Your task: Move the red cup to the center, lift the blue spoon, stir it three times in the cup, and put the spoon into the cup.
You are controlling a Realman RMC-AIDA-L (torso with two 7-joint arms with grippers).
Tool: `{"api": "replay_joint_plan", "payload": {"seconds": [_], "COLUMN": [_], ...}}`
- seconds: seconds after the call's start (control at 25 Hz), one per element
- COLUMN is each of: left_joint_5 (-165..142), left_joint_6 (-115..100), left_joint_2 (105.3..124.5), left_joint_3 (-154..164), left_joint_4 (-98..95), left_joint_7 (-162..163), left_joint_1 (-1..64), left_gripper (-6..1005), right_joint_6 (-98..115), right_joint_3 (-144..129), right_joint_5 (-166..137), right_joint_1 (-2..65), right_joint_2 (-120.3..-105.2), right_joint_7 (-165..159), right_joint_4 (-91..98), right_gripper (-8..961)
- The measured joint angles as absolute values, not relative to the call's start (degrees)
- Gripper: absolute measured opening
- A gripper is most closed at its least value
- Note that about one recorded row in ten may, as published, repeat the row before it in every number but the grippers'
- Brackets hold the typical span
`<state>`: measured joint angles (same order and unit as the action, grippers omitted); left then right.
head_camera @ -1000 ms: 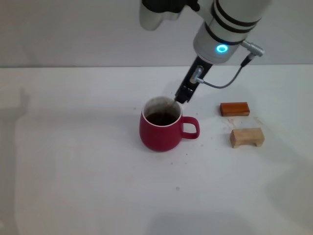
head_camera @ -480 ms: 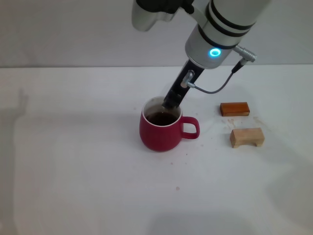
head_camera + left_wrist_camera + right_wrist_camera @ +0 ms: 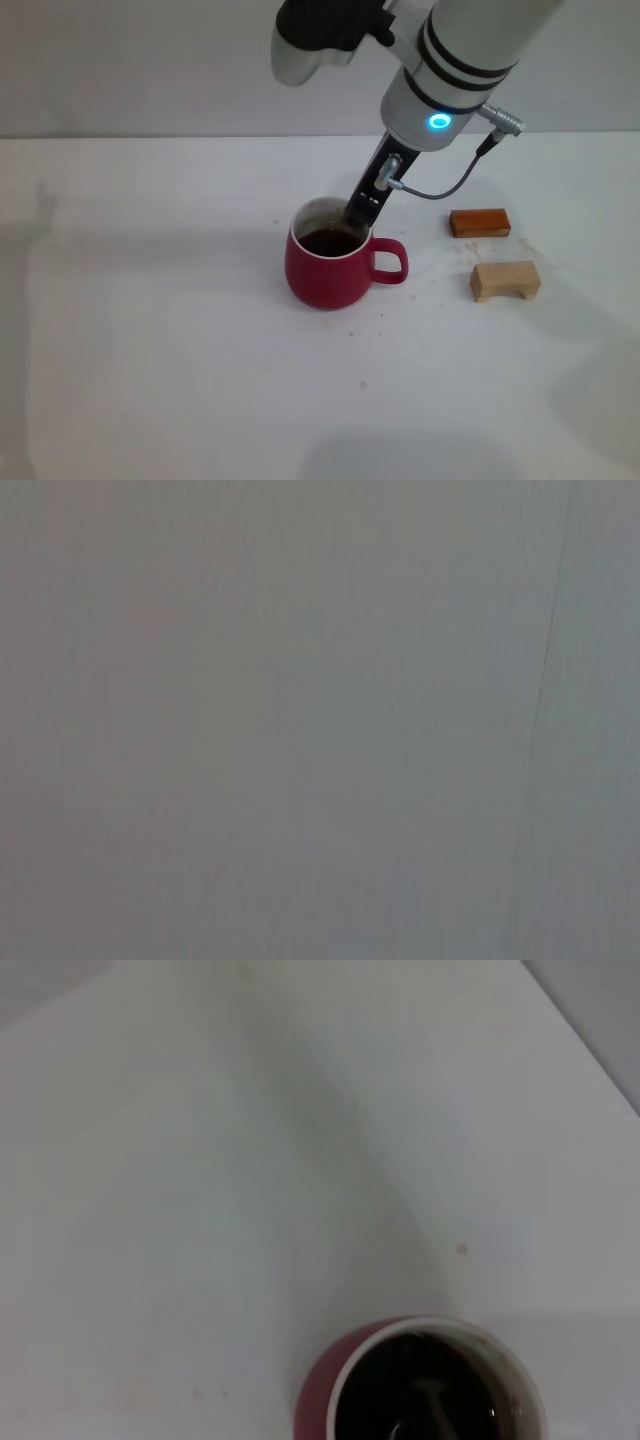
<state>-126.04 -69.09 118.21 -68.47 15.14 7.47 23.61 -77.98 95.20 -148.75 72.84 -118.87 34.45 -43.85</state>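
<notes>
The red cup (image 3: 330,272) stands upright near the middle of the white table, handle to the right, with dark liquid inside. My right gripper (image 3: 360,214) reaches down from the back right to the cup's far rim, its dark fingers at the mouth. In the right wrist view the cup (image 3: 322,1400) shows from above, with the grey metal end of the blue spoon (image 3: 432,1407) dipped in the liquid. The spoon's light-blue handle is hidden by the gripper. My left gripper is out of view; its wrist view shows only a blank grey surface.
An orange rectangular block (image 3: 479,222) and a tan wooden block (image 3: 505,281) lie to the right of the cup. The white table (image 3: 150,330) stretches bare to the left and front.
My right gripper swung left over the cup's mouth, then came back slightly right, moving the spoon in the liquid. The cup has stayed in place.
</notes>
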Motion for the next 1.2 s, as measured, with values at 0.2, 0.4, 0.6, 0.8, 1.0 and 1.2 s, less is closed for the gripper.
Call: {"api": "replay_joint_plan", "payload": {"seconds": [0.2, 0.4, 0.6, 0.8, 1.0, 1.2], "left_joint_5": [-126.04, -126.03, -126.04, -126.09, -126.42, -126.47], "left_joint_6": [-69.09, -69.08, -69.09, -69.21, -69.91, -70.05], "left_joint_2": [118.21, 118.21, 118.21, 118.21, 118.24, 118.41], "left_joint_3": [-68.54, -68.57, -69.07, -69.17, -68.76, -68.46], "left_joint_4": [15.18, 15.5, 15.58, 15.6, 15.6, 15.56], "left_joint_7": [7.47, 7.47, 7.47, 7.47, 7.47, 7.44], "left_joint_1": [23.71, 23.71, 23.7, 23.76, 23.71, 23.45], "left_gripper": [862, 862, 861, 861, 861, 861], "right_joint_6": [-77.44, -75.65, -67.56, -51.69, -23.22, 3.44], "right_joint_3": [94.45, 94.41, 91.47, 83.21, 75.01, 74.58], "right_joint_5": [-148.72, -148.77, -149.67, -156.26, -166.4, -166.68], "right_joint_1": [72.86, 72.48, 67.65, 56.17, 38.18, 25.66], "right_joint_2": [-118.93, -118.92, -118.85, -118.88, -119.28, -119.53], "right_joint_7": [34.28, 34.25, 34.0, 31.0, 23.91, 19.75], "right_joint_4": [-44.12, -44.69, -51.24, -62.62, -69.41, -67.35], "right_gripper": [217, 289, 318, 316, 315, 314]}}
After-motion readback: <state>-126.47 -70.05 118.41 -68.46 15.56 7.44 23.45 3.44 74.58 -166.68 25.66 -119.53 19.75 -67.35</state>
